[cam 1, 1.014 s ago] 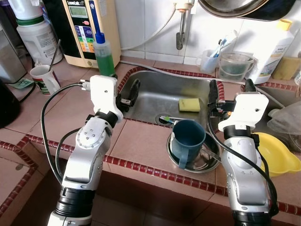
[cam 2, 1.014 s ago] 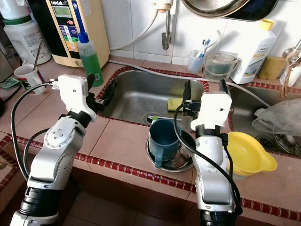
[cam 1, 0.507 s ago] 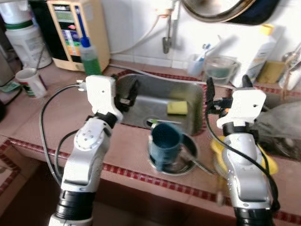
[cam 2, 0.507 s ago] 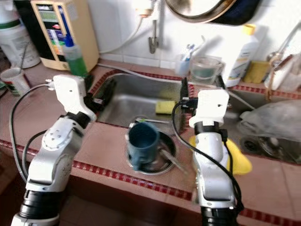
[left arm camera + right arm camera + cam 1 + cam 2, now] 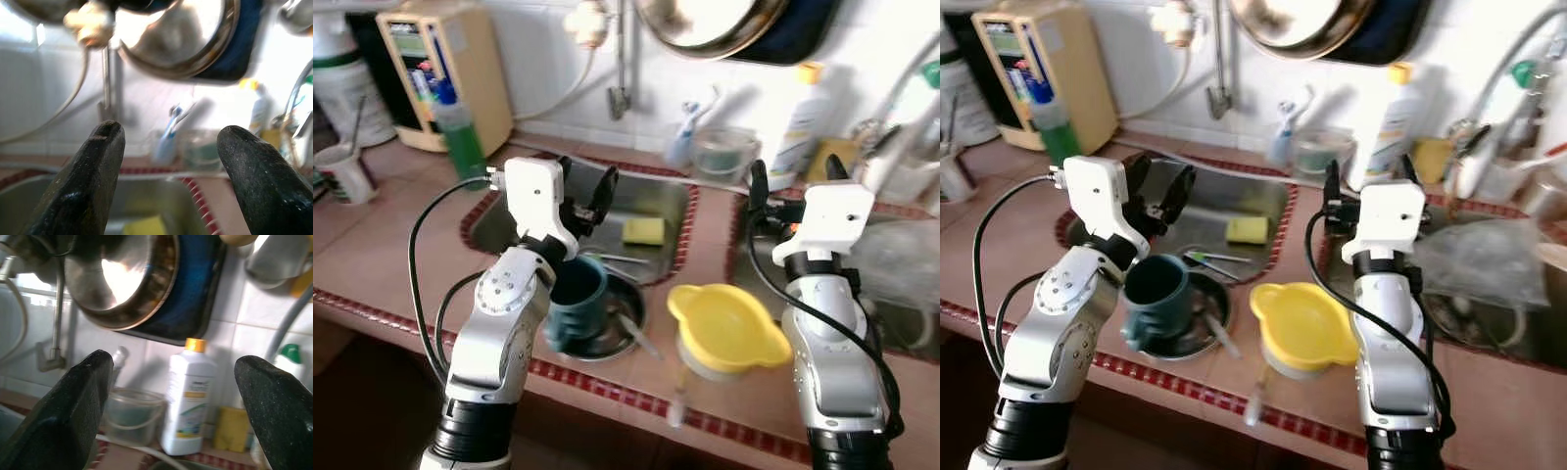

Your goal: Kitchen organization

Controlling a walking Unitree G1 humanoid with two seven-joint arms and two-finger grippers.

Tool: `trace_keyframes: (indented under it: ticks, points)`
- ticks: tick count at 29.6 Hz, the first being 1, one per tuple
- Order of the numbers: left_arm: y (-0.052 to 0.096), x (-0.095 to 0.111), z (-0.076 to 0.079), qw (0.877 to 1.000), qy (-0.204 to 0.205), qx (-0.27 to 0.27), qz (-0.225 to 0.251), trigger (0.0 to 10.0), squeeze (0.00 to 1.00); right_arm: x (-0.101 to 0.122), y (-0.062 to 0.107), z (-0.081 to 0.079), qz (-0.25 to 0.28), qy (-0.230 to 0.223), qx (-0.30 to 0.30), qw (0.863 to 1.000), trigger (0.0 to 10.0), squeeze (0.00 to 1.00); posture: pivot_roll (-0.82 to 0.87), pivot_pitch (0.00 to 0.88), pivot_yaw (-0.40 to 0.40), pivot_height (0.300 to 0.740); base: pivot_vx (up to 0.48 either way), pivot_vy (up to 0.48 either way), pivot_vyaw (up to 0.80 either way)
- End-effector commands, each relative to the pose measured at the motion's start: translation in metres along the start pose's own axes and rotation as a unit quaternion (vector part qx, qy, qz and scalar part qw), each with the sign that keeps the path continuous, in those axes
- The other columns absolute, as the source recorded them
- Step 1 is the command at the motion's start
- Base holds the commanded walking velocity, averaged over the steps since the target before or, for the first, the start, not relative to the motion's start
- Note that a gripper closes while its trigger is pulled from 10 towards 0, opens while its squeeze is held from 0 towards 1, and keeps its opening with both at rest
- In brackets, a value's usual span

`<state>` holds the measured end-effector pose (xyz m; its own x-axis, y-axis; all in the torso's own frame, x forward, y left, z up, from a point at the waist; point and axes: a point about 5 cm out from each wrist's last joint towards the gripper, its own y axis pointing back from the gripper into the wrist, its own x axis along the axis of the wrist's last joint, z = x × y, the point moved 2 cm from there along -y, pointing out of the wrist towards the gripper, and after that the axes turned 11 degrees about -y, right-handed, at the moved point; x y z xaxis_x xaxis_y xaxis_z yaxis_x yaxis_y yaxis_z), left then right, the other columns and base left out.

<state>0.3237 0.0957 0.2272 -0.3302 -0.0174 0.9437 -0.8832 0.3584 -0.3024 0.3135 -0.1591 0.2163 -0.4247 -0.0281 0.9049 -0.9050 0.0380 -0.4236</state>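
Camera swung right since a second ago; things unmoved. Left gripper (image 5: 590, 192) over the sink (image 5: 677, 211), jaws open, empty. Right gripper (image 5: 791, 186) raised beside it, jaws open, empty. Blue mug (image 5: 576, 294) sits in steel bowl (image 5: 619, 323) on table, yellow bowl (image 5: 724, 328) beside it.

Sink (image 5: 499, 223) is showing brushed, dull steel; hanging pan (image 5: 122, 279) is gleaming as polished metal. Yellow bowl (image 5: 724, 328) and white bottle (image 5: 190, 396) are reading as smooth plastic, the gripper fingers (image 5: 83, 181) as matt, grainy black. Counter tiles (image 5: 382, 245) are looking glazed.
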Motion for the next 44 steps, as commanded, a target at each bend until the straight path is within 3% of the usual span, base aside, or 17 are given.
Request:
trace_keyframes:
  ticks: [1, 9, 14, 21, 30, 32, 39, 41, 44]
  points:
    - [0.002, 0.002, -0.010, 1.000, 0.002, 0.018, 0.002, 10.0, 0.00, 0.003, -0.002, -0.008, 0.003, -0.007, 0.016, 1.000, 10.0, 0.00, -0.09, 0.000, 0.019, 0.740, 0.000, 0.000, 0.00]
    - [0.003, 0.011, -0.014, 0.997, -0.079, -0.005, -0.006, 10.0, 0.00, 0.000, 0.000, -0.017, -0.019, -0.036, 0.046, 0.998, 10.0, 0.00, -0.08, 0.000, 0.017, 0.740, 0.000, 0.000, 0.00]
    - [0.013, 0.007, -0.018, 0.995, -0.094, -0.013, -0.018, 10.0, 0.00, -0.008, 0.014, -0.030, -0.048, -0.056, 0.085, 0.994, 10.0, 0.00, -0.08, 0.007, 0.012, 0.740, 0.000, 0.000, 0.00]
    - [0.016, 0.004, -0.023, 0.995, -0.093, -0.016, -0.032, 10.0, 0.00, -0.010, 0.018, -0.034, -0.063, -0.061, 0.100, 0.991, 10.0, 0.00, -0.08, 0.027, 0.015, 0.740, 0.000, 0.000, 0.00]
    - [0.031, 0.007, -0.011, 0.986, -0.133, -0.091, -0.046, 10.0, 0.00, -0.007, 0.028, -0.040, -0.082, -0.073, 0.137, 0.984, 10.0, 0.00, -0.08, 0.046, 0.017, 0.740, 0.000, 0.000, 0.00]
    - [0.035, 0.007, -0.011, 0.988, -0.105, -0.103, -0.049, 10.0, 0.00, -0.008, 0.030, -0.040, -0.089, -0.076, 0.139, 0.983, 10.0, 0.00, -0.08, 0.047, 0.016, 0.740, 0.000, 0.000, 0.00]
    - [0.050, 0.006, -0.023, 0.982, -0.116, -0.132, -0.071, 10.0, 0.00, -0.015, 0.044, -0.042, -0.120, -0.079, 0.168, 0.975, 10.0, 0.00, -0.07, 0.059, 0.015, 0.740, 0.000, 0.000, 0.00]
    - [0.057, 0.005, -0.025, 0.975, -0.143, -0.151, -0.084, 10.0, 0.00, -0.016, 0.047, -0.041, -0.127, -0.078, 0.173, 0.974, 10.0, 0.00, -0.07, 0.065, 0.013, 0.740, 0.000, 0.000, 0.00]
    - [0.060, 0.003, -0.028, 0.975, -0.135, -0.147, -0.101, 10.0, 0.00, -0.016, 0.049, -0.042, -0.134, -0.082, 0.179, 0.971, 10.0, 0.00, -0.06, 0.068, 0.010, 0.740, 0.000, 0.000, 0.00]
